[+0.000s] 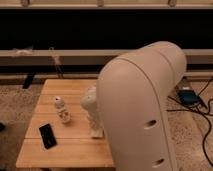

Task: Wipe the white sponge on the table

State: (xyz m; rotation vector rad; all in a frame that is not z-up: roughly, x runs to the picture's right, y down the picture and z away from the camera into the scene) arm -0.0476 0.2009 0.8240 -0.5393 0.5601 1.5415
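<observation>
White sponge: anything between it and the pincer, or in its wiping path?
Nothing visible between them: the pincer is down on the white sponge. The bottle and black slab stand apart on the table, picture-left.

1. Your gripper [96, 131] sits low near the middle of the table [70, 156]; the arm [145, 110] walls off the right.
2. To its left stand a figurine bottle [62, 110] and a black slab [47, 135].
3. The far planks lie open.

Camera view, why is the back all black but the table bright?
In the camera view, light reaches the table while the strip behind is black; the big pale arm hides the table's right side; the pincer is down at its middle.
</observation>
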